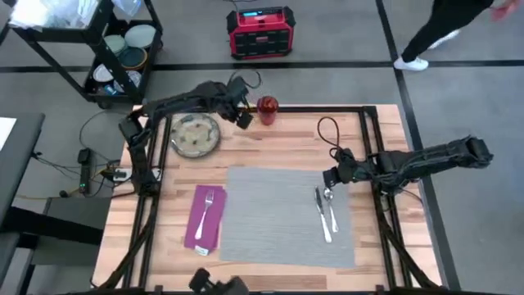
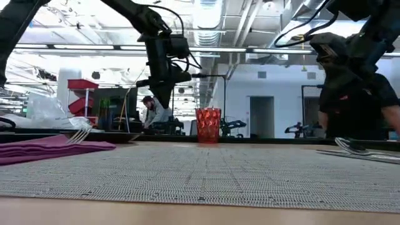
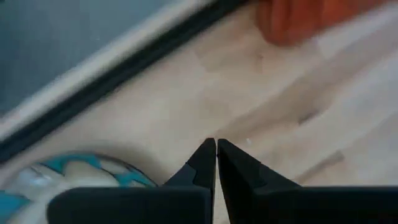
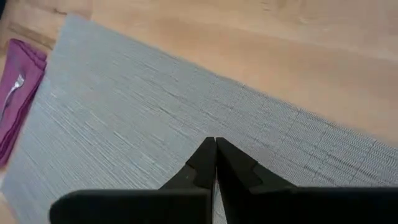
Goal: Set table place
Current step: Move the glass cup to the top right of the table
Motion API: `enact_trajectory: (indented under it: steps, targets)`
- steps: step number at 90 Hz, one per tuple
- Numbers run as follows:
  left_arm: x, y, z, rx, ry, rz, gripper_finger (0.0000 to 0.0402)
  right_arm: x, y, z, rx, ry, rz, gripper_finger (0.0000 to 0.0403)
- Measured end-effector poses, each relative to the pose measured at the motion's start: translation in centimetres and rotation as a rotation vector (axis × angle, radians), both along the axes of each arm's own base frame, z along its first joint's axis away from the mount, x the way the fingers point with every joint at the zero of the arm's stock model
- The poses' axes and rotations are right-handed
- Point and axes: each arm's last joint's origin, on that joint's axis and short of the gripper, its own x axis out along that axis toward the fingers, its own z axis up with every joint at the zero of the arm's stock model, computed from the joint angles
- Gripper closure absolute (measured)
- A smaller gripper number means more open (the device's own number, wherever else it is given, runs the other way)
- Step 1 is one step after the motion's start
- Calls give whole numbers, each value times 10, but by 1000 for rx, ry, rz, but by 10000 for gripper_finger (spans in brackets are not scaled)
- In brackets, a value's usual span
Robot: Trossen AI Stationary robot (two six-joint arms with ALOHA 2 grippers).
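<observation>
both grippers are closed tight and hold nothing: the left gripper (image 1: 243, 119) near the cup (image 1: 267, 107), the right gripper (image 1: 330, 176) over the mat (image 1: 270, 213).

A robotics lab or open workshop hall: exposed ceiling ducts (image 2: 209, 15) and strip lights, a black wheeled shelf cart (image 1: 98, 49), a red portable power station (image 1: 260, 33) on grey floor, cables, and a rail-framed wooden worktop (image 1: 270, 139).
</observation>
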Motion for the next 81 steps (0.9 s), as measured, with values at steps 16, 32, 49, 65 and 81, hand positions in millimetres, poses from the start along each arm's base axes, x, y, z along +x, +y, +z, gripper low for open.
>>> enact_trajectory:
  steps: [16,32,49,65,81]
  targets:
    - [3,17,24,47,-153,-92,402,21,-48,28,-110,-105,39,403]
    - [7,7,23,-166,-293,-248,401,38,-130,67,-206,-70,52,403]
    - [19,-7,23,-41,-188,-389,401,58,-215,86,-205,-82,100,395]
    - [20,10,28,153,-173,-182,402,71,-245,81,-125,-92,123,366]
    - [23,33,12,96,-293,-166,401,79,-246,74,-103,-79,140,355]
